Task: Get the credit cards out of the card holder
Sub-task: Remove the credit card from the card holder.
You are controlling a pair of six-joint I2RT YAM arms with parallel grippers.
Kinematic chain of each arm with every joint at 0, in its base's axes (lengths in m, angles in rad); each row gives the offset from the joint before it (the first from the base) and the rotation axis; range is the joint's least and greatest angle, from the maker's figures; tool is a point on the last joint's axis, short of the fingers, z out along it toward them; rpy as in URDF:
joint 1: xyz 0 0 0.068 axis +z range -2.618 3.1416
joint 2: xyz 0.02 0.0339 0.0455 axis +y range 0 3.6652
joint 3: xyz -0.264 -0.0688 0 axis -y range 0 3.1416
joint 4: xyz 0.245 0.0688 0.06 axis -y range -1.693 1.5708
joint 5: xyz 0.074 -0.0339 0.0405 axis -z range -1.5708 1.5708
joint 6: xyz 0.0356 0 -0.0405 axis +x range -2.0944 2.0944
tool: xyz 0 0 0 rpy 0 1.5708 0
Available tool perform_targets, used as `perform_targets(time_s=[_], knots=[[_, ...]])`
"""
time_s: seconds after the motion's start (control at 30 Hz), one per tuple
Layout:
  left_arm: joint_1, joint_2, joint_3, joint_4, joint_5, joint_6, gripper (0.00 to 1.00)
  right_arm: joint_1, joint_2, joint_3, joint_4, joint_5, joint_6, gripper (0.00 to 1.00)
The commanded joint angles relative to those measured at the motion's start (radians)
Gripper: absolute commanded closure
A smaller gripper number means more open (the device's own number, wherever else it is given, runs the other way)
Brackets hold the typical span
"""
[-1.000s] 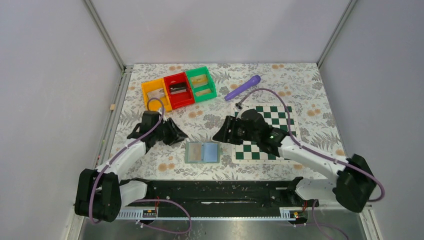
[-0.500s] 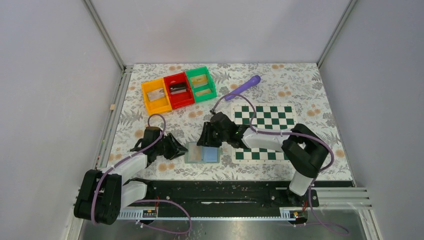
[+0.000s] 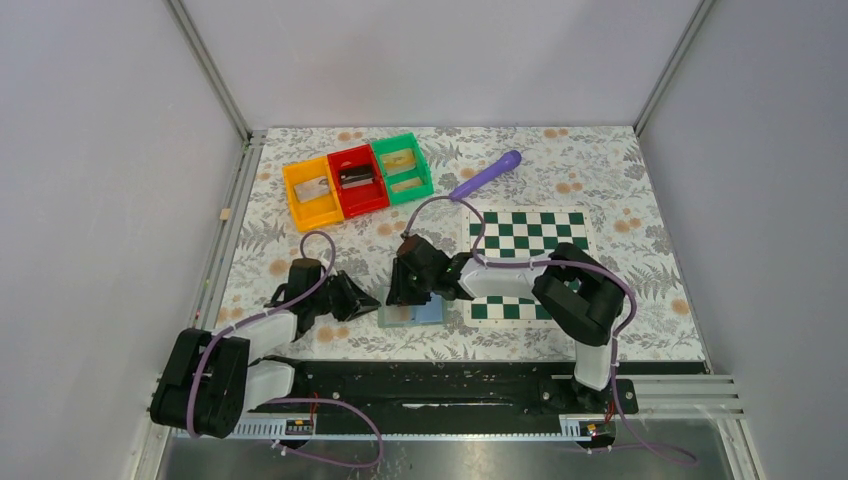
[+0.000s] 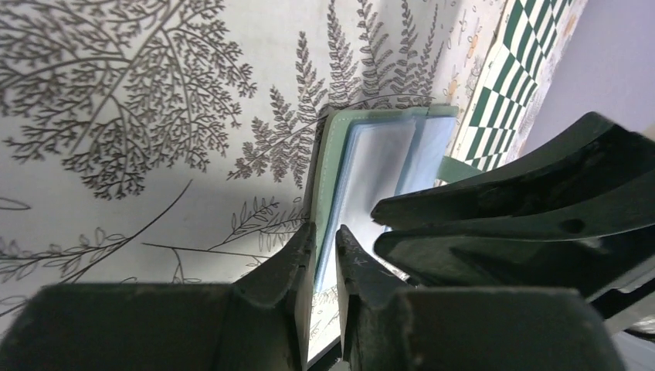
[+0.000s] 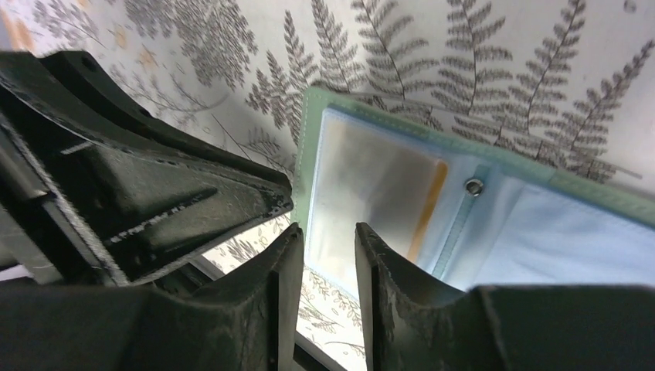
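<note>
- Two grippers meet at the card holder [image 3: 427,313], which lies spread open on the floral table [image 3: 620,180] near its front edge, just left of the chessboard [image 3: 540,228].
- Nearest, the left gripper [image 4: 324,259] has its fingers almost together, with the holder's left edge in the slit between them. Whether it truly pinches cannot be told. If it does not, the holder would likely slide when a card is tugged.
- Just beyond, the right gripper [image 5: 328,263] hovers over the holder's left panel, fingers narrowly parted, holding nothing.
- A credit card [image 5: 378,182] sits inside that panel's clear pocket, its gold edge showing. Closing here could catch pocket and card together and lift the whole holder.
- The grippers are nearly touching, so a small sideways move might knock one against the other.
- Farther back, three coloured bins [image 3: 380,178] and a purple tool [image 3: 487,174] lie well apart from the work and seem unlikely to interfere.
</note>
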Motion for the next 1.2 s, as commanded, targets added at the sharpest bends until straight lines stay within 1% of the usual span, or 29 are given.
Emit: perform_targets(time_s=[0.0, 0.1, 0.13, 0.23, 0.27, 0.3, 0.37, 0.4, 0.57, 0.63, 0.73, 0.93, 1.17], knots=[[-0.001, 0.007, -0.007, 0.114, 0.061, -0.035, 0.86, 0.030, -0.005, 0.032, -0.102, 0.092, -0.003, 0.64], [-0.001, -0.038, -0.009, 0.062, 0.013, -0.037, 0.87, 0.052, -0.031, 0.054, -0.163, 0.147, -0.033, 0.66], [-0.002, -0.060, -0.008, 0.041, -0.009, -0.037, 0.86, 0.058, -0.042, 0.061, -0.181, 0.155, -0.047, 0.65], [-0.001, -0.140, -0.004, -0.022, -0.056, -0.031, 0.78, 0.073, -0.088, 0.085, -0.237, 0.201, -0.076, 0.61], [-0.001, -0.164, 0.001, -0.047, -0.067, -0.023, 0.77, 0.078, -0.098, 0.093, -0.262, 0.230, -0.083, 0.59], [-0.001, -0.183, 0.007, -0.077, -0.082, -0.013, 0.75, 0.083, -0.102, 0.106, -0.296, 0.263, -0.088, 0.54], [-0.001, -0.223, 0.019, -0.139, -0.130, -0.002, 0.73, 0.087, -0.093, 0.136, -0.362, 0.323, -0.090, 0.39], [0.000, -0.246, 0.019, -0.168, -0.159, -0.005, 0.72, 0.089, -0.087, 0.150, -0.386, 0.342, -0.088, 0.33], [0.003, -0.397, -0.004, -0.260, -0.315, -0.048, 0.68, 0.111, -0.035, 0.202, -0.414, 0.368, -0.059, 0.23], [0.004, -0.453, 0.001, -0.302, -0.352, -0.051, 0.67, 0.126, -0.008, 0.235, -0.447, 0.396, -0.054, 0.19], [0.007, -0.496, 0.007, -0.348, -0.396, -0.046, 0.65, 0.146, 0.040, 0.297, -0.510, 0.446, -0.039, 0.15], [0.011, -0.557, -0.017, -0.379, -0.430, -0.070, 0.64, 0.171, 0.140, 0.406, -0.595, 0.502, -0.020, 0.13], [0.012, -0.597, -0.037, -0.371, -0.435, -0.090, 0.63, 0.183, 0.207, 0.448, -0.621, 0.523, -0.018, 0.18]])
